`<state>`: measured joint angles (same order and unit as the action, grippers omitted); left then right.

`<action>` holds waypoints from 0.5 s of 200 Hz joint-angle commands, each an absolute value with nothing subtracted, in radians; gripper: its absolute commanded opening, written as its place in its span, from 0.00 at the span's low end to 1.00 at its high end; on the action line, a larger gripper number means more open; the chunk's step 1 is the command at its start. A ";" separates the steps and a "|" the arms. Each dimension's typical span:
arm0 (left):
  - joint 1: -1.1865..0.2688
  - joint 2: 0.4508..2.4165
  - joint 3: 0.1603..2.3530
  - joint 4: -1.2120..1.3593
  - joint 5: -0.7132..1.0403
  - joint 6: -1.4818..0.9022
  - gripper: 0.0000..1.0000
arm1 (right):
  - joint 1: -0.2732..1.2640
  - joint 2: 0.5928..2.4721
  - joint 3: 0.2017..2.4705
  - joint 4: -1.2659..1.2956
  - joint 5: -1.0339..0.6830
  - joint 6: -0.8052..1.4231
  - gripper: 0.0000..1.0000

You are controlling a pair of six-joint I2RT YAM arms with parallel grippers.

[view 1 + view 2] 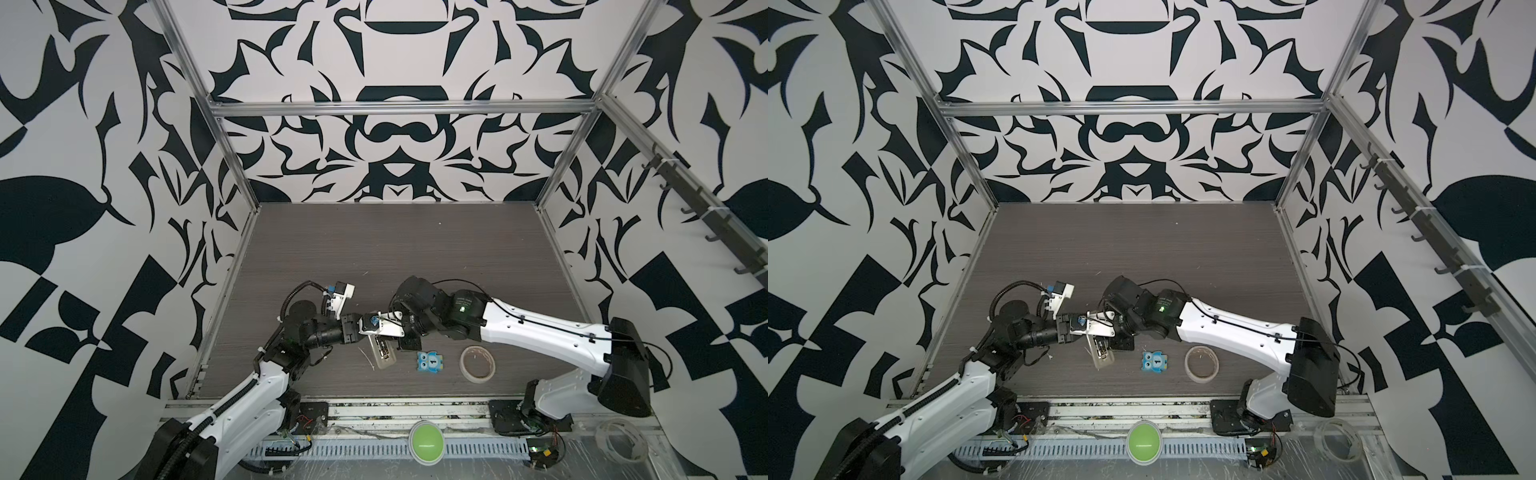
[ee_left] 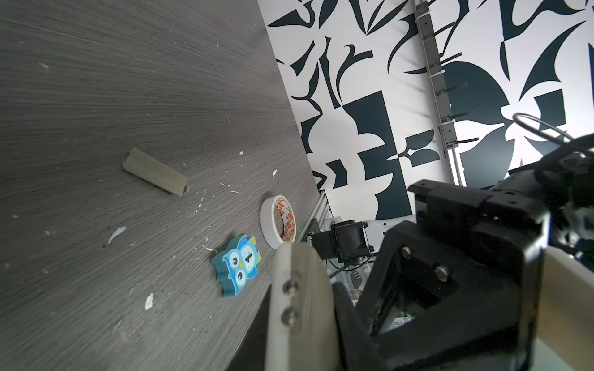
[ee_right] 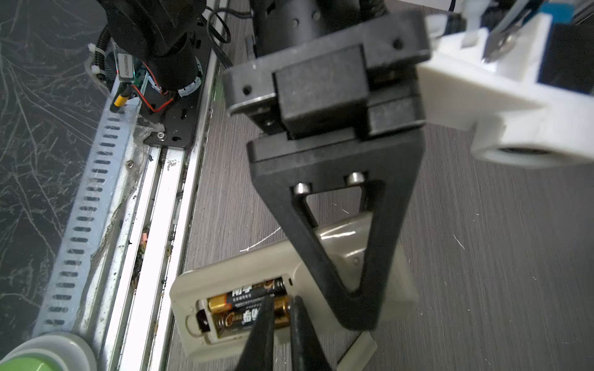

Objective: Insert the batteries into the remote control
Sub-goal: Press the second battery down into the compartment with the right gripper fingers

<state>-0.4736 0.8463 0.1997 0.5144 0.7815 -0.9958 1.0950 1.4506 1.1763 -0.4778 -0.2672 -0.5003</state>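
The empty right gripper [image 3: 282, 303], tips almost together, is touching the batteries [image 3: 250, 297] seated in the remote control [image 3: 199, 289] while the left gripper [image 3: 356, 313] is holding it.

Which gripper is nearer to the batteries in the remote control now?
Right. The right gripper, its jaws almost closed, is directly over the batteries in the open compartment. The left gripper holds the remote control farther along its body, past the compartment.
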 commanded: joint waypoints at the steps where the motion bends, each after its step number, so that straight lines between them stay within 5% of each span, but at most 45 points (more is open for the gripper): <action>1: -0.477 0.824 0.220 0.565 0.799 -1.003 0.00 | 1.099 1.450 1.170 -0.519 -0.241 -0.504 0.13; 100: -0.478 0.812 0.221 0.551 0.792 -0.996 0.00 | 1.108 1.467 1.165 -0.536 -0.215 -0.502 0.11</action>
<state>-0.4736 0.8371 0.1997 0.4915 0.7746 -0.9943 1.1015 1.4506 1.1763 -0.4889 -0.2420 -0.5003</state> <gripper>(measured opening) 0.242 0.115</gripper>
